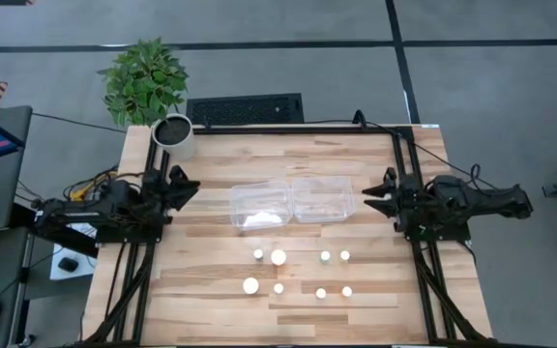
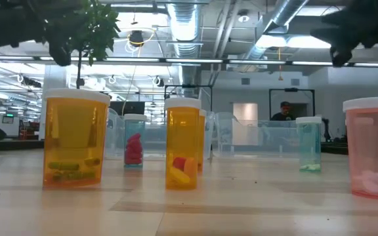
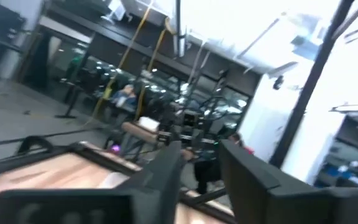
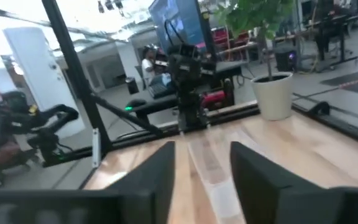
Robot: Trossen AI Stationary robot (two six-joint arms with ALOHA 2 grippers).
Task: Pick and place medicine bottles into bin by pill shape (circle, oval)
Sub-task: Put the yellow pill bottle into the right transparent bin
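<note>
Several medicine bottles with white caps stand upright in two rows on the near half of the wooden table [image 1: 211, 300], among them a wide one [image 1: 278, 257] and another wide one [image 1: 250, 285]. In the low view I see an orange wide bottle [image 2: 75, 139], a slimmer orange one [image 2: 183, 143], a pink one [image 2: 370, 147] and two teal ones. Two clear bins [image 1: 259, 205] [image 1: 324, 198] sit side by side at the table's middle. My left gripper [image 1: 193, 188] [image 3: 201, 168] hangs open at the left edge. My right gripper [image 1: 364, 193] [image 4: 202, 165] hangs open at the right edge. Both are above the table and far from the bottles.
A white plant pot [image 1: 173, 135] with a green plant stands at the far left corner. Black frame rails [image 1: 409, 174] run along the table's sides. A dark flat panel lies beyond the far edge. A person [image 2: 284, 111] is in the room behind.
</note>
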